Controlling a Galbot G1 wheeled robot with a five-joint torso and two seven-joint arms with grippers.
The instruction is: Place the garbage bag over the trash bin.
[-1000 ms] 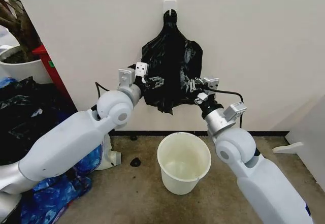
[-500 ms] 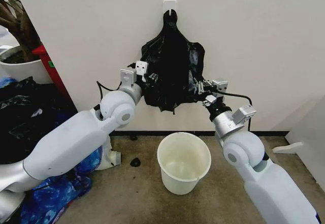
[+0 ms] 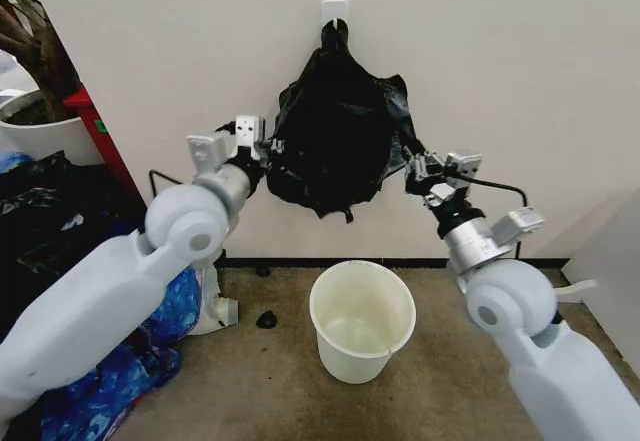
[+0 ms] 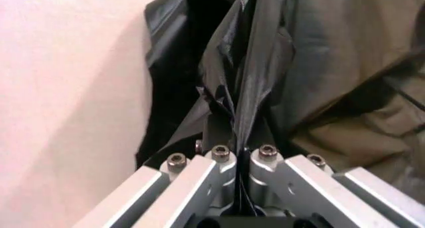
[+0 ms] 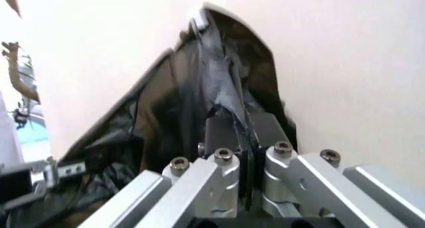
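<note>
The black garbage bag (image 3: 335, 131) hangs on the wall from a white hook (image 3: 335, 9), gathered at the top and billowing wide below. My left gripper (image 3: 262, 146) is shut on its left edge, and my right gripper (image 3: 415, 166) is shut on its right edge. The left wrist view shows the jaws of the left gripper (image 4: 237, 133) pinching a fold of the glossy film (image 4: 265, 54). In the right wrist view the right gripper (image 5: 242, 133) clamps the crinkled film (image 5: 186, 88) the same way. The white trash bin (image 3: 360, 361) stands upright and empty on the floor, directly below the bag.
A large white plant pot (image 3: 40, 126) stands at the far left beside a red object (image 3: 100, 131). Black plastic (image 3: 50, 221) and blue bags (image 3: 110, 381) are piled on the floor at left. A small black item (image 3: 267, 318) lies left of the bin.
Both grippers have moved apart, the left one to the left and the right one to the right. The bag between them is stretched wider and puffed out.
</note>
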